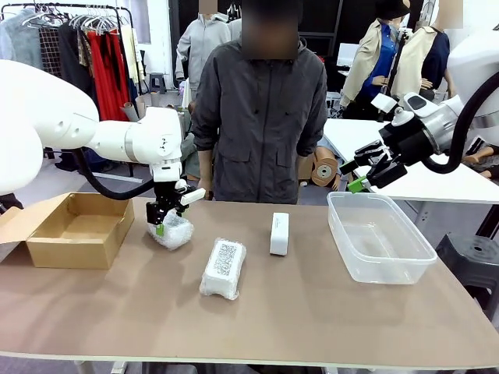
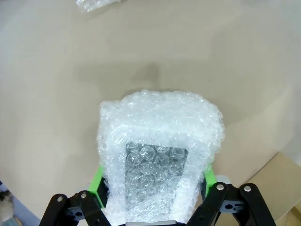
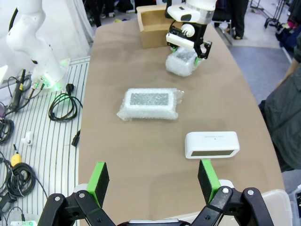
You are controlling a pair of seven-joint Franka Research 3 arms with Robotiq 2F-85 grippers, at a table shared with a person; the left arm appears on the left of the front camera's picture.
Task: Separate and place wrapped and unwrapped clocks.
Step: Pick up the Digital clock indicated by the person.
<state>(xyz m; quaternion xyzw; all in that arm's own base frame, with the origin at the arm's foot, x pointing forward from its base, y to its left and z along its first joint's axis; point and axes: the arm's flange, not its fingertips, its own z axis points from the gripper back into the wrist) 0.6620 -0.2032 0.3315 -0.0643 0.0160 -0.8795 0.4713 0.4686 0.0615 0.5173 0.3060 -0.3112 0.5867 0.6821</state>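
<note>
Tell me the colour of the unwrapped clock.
The unwrapped clock is white with a greyish front panel; right wrist view shows it best.

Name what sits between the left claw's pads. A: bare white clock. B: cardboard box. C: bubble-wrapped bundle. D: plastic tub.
C: in the left wrist view the left claw has its green pads against both sides of a bundle of bubble wrap.

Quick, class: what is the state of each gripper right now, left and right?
Left gripper: closed on a wrapped clock, with the green pads against its sides.
Right gripper: open, holding nothing.
</note>
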